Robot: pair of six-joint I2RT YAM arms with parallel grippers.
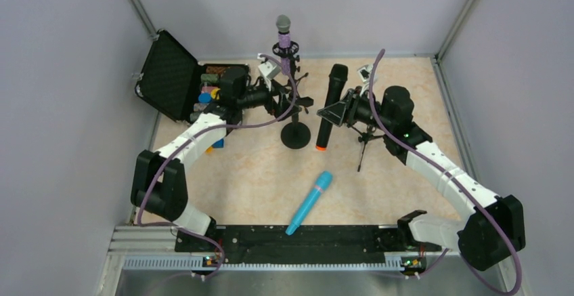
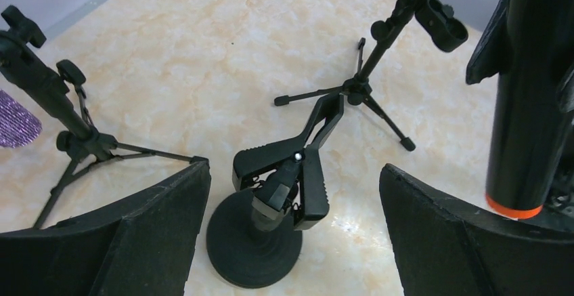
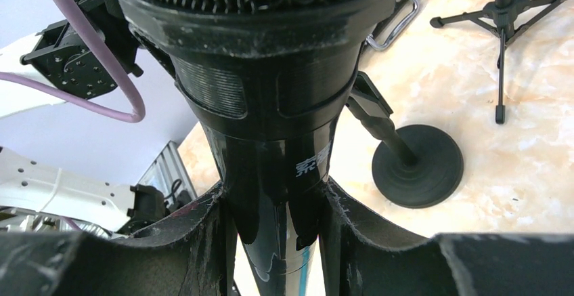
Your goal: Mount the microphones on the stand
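Observation:
My right gripper point(image 3: 274, 201) is shut on the black microphone point(image 3: 271, 106), which it holds upright, orange end down point(image 1: 323, 145), just right of the round-base stand point(image 1: 295, 135). My left gripper point(image 2: 294, 174) stands open around that stand's spring clip point(image 2: 298, 167), its fingers point(image 2: 169, 221) apart from the clip on both sides. Nothing sits in the clip. The purple microphone point(image 1: 283, 35) sits in a tripod stand point(image 1: 291, 72) at the back. On the table near the front lies the light blue microphone point(image 1: 309, 202).
A second tripod stand point(image 2: 379, 72) with an empty holder stands under the right arm point(image 1: 365, 140). An open black case point(image 1: 166, 76) holding coloured items lies at the back left. Walls enclose the table on three sides.

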